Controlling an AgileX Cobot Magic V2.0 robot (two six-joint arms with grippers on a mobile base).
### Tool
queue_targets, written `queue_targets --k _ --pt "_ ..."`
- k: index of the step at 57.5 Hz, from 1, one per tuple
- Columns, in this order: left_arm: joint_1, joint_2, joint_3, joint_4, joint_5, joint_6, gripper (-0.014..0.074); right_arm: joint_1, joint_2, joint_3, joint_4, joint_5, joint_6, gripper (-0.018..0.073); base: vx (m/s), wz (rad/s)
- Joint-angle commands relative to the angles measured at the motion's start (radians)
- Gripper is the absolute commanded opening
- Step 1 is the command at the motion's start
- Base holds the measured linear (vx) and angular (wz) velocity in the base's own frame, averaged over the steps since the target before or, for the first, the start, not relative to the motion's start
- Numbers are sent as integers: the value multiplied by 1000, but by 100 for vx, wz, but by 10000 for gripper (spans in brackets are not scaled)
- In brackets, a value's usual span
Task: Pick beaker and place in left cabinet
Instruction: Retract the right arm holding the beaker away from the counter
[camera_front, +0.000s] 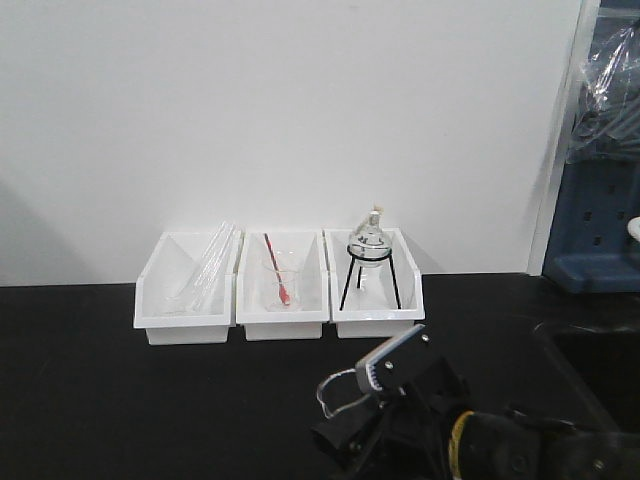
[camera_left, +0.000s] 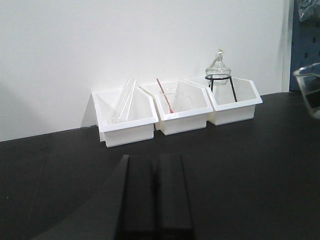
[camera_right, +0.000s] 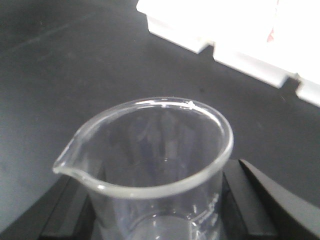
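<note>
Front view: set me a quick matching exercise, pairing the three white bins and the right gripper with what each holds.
Column 1:
1 left bin
2 middle bin
3 right bin
4 right gripper

Column 2:
A round flask on black tripod
B small clear beaker
C glass tubes
D beaker with red stirrer

Pairs: 1-C, 2-D, 3-A, 4-B.

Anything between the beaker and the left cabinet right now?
The cabinet is in no view, so I cannot tell. The beaker sits in the right gripper over the black counter; the white bins stand apart at the wall.
</note>
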Motion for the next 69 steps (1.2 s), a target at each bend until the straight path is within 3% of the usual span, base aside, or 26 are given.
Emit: queue_targets --k 1,14,34,54,69 --pt "-4 -19 16 -8 -84 -3 1 -2 -131 57 24 -13 2 -6 0 0" --pt "-4 -19 16 -8 -84 -3 1 -2 -350 239 105 48 2 -5 0 0" --pt "-4 -19 16 -8 -84 -3 1 -2 -696 439 106 166 2 -5 0 0" --pt "-4 -19 16 -8 -84 -3 1 -2 -1033 506 91 393 59 -5 0 0" --pt "-4 -19 16 -8 -84 -3 1 -2 -1084 506 72 473 57 -5 0 0"
